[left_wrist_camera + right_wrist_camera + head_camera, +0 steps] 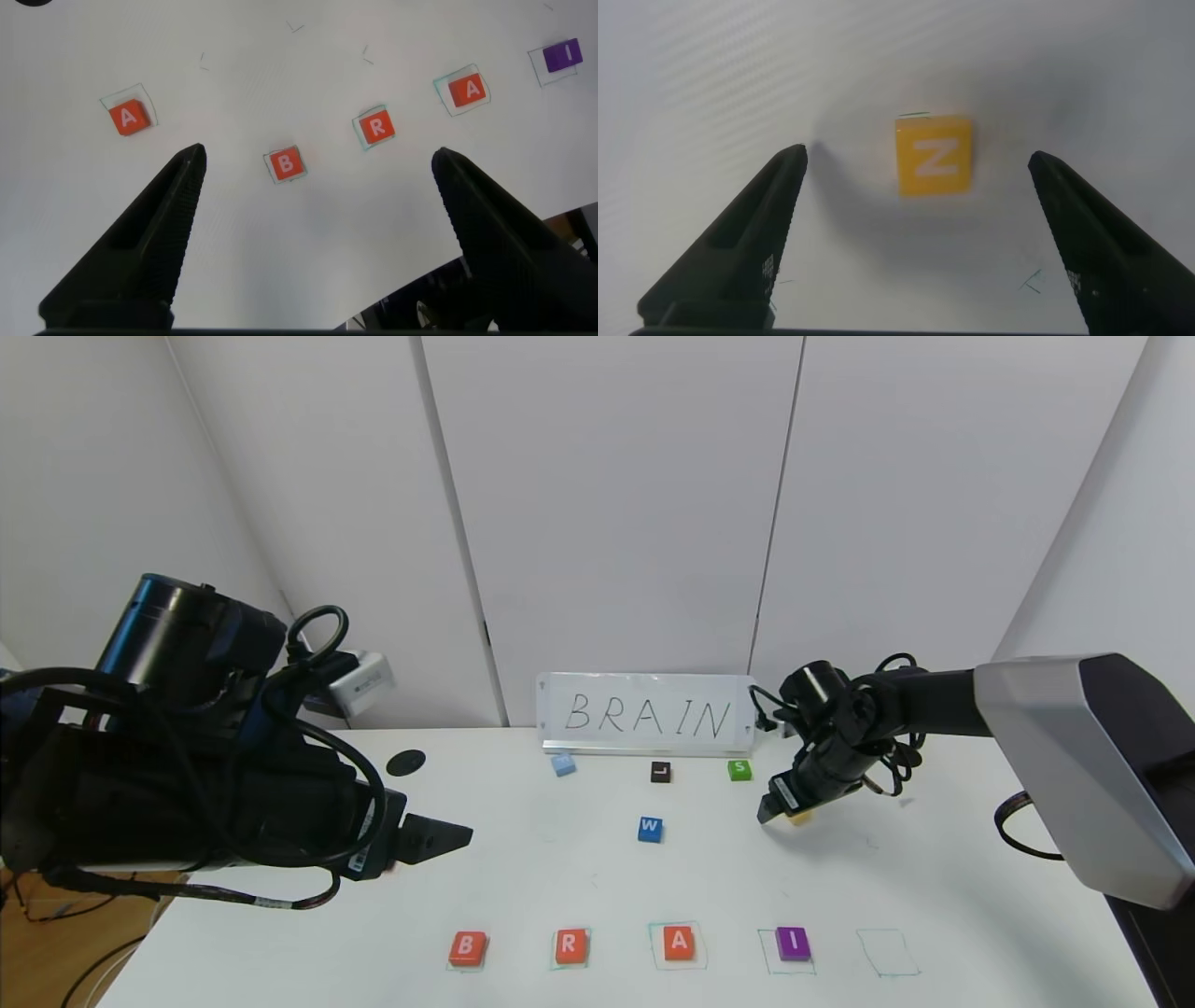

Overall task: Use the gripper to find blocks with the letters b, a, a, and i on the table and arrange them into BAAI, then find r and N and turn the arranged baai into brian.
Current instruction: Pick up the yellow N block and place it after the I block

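Right wrist view: right gripper (915, 173) is hovering wide open over N (934, 155), needing to drop and clamp; left gripper (318, 173) is idling open.

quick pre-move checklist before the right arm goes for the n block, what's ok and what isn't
1. Right gripper fingers open: ok, spread wide.
2. N between the fingers: ok, it lies flat on the table, roughly centred in the gap and untouched.
3. Fingers clear of other blocks: ok, the green S block sits apart.
4. Target square free: ok, the drawn outline after I holds nothing.
5. Row so far: ok, B, r, A, I in order.
6. Left gripper out of the way: ok, open, hovering at the table's left.
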You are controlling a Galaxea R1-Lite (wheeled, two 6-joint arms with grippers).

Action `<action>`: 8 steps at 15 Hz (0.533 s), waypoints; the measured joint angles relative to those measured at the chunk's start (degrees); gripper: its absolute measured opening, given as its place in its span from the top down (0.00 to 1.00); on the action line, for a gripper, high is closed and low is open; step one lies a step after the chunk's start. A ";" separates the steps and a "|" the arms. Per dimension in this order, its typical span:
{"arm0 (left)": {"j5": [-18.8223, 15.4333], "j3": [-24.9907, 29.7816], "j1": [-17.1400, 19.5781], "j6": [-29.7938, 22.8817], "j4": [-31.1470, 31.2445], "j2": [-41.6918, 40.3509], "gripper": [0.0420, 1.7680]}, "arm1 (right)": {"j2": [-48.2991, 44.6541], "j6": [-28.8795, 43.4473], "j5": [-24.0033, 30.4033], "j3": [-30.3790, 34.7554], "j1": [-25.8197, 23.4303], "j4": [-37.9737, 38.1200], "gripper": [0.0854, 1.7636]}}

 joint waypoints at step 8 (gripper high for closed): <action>0.00 0.07 0.00 0.09 0.00 0.00 0.03 | 0.24 -0.01 0.02 0.17 -0.50 -0.10 0.38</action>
